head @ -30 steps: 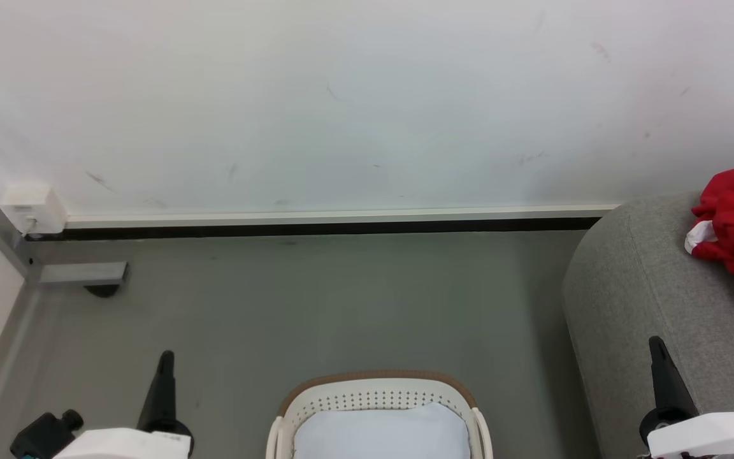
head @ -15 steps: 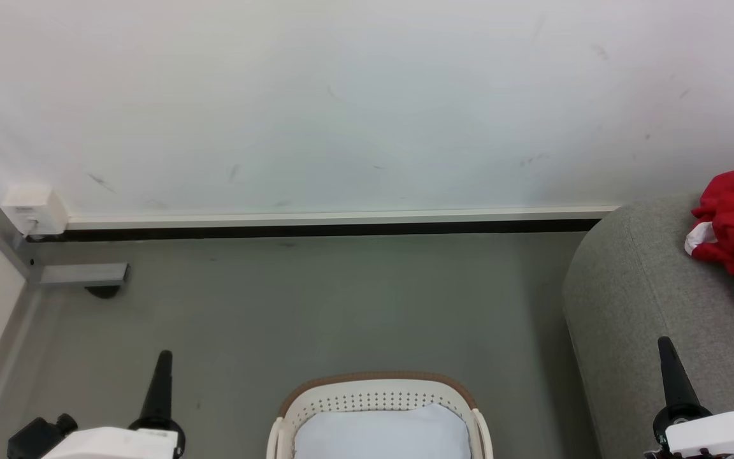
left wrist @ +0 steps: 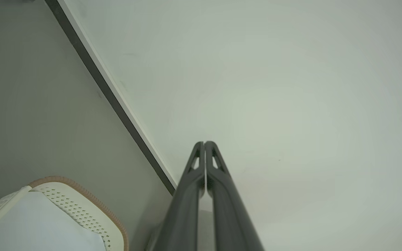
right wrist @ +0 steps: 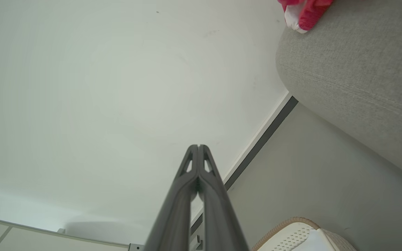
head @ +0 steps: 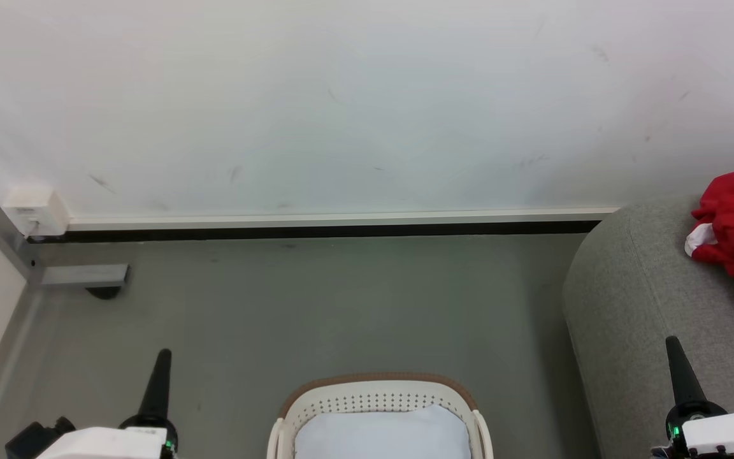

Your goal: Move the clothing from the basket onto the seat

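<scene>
- Near: left tool [head: 162, 357] and right tool [head: 673, 344] both pressed shut, holding nothing, flanking the basket [head: 376, 381].
- The basket, on the floor [head: 341, 306]: visible part holds a pale liner [head: 380, 430], no red; near part cut off.
- Right, the seat [head: 634, 299]: clothing [head: 733, 223] heaped on top.
- Risk: a garment in the unseen part goes uncounted; right tool swinging past could drag the heap off.
</scene>
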Tool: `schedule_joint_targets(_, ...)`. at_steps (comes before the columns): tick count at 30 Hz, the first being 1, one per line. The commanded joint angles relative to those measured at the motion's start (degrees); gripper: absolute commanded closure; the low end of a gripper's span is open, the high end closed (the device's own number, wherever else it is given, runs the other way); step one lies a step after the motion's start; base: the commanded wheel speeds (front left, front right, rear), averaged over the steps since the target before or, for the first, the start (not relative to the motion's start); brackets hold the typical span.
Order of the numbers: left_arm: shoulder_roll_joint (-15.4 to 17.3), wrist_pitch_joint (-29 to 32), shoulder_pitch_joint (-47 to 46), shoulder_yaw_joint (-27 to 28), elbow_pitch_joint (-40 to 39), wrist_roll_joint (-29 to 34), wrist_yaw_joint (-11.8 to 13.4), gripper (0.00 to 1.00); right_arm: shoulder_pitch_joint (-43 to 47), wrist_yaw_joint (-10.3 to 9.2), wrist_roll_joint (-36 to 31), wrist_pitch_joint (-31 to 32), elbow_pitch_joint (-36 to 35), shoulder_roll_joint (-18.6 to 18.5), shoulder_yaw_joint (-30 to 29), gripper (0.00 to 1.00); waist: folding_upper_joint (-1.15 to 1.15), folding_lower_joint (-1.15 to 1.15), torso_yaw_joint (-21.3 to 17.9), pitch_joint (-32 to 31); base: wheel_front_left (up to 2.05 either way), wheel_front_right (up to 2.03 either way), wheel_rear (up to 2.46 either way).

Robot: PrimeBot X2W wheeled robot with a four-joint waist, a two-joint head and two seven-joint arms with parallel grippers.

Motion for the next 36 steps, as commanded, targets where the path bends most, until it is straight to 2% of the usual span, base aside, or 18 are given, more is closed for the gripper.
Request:
schedule_joint_targets(1,0.47,0.41,-0.83,0.31,-0.51,-2.00,-0.31,1.00,0.13,-0.07,1.24,0.40,-0.83,0.11,-0.65,1.00,0.00,0.00,0.01,-0.02,0.00,0.00,0.00)
schedule_joint_targets(36,0.61,4.62,-0.93,1.28,-0.65,-17.07,-0.46,1.00,0.94,-0.10,14.43,4.52,-2.06,1.34,-4.44,1.00,0.00,0.00,0.15,-0.49,0.00,0.00,0.00)
